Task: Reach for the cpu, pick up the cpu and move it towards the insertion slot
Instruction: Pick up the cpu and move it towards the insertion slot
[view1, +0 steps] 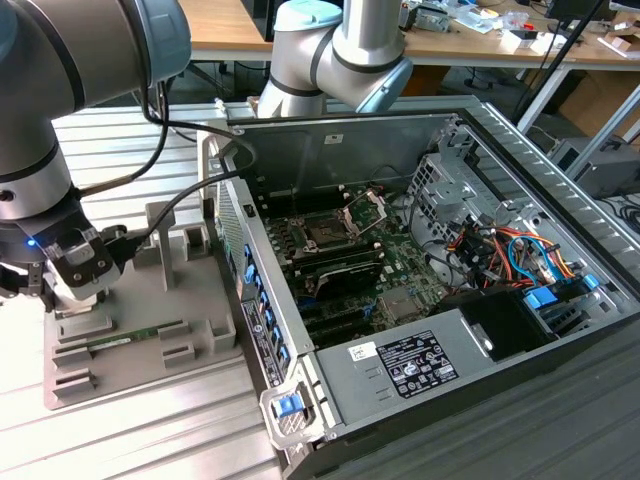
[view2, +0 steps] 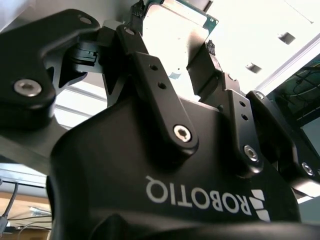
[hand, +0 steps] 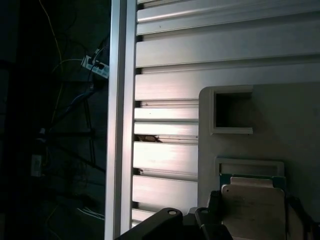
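Note:
The cpu (hand: 253, 206) is a flat silvery square with a green rim, lying at a shallow recess of the grey tray (hand: 300, 125). My gripper (hand: 254, 216) straddles it, and a black finger presses each of two opposite edges. In the second wrist view the fingers (view2: 136, 25) clamp the bright cpu (view2: 175, 45) from both sides. The exterior view shows the gripper (view1: 72, 275) low over the tray (view1: 190, 300) at the view's left. The insertion slot (view1: 325, 233) is a dark square socket on the motherboard inside the open computer case, with its metal bracket (view1: 365, 208) hinged up.
A green memory stick (view1: 125, 340) lies in the tray's front groove. The case's side wall (view1: 255, 300) stands between tray and motherboard. Black memory slots (view1: 335, 268), a power supply (view1: 420, 360) and cable bundles (view1: 500, 250) fill the case. The ribbed aluminium table's edge (hand: 122, 120) runs beside the tray.

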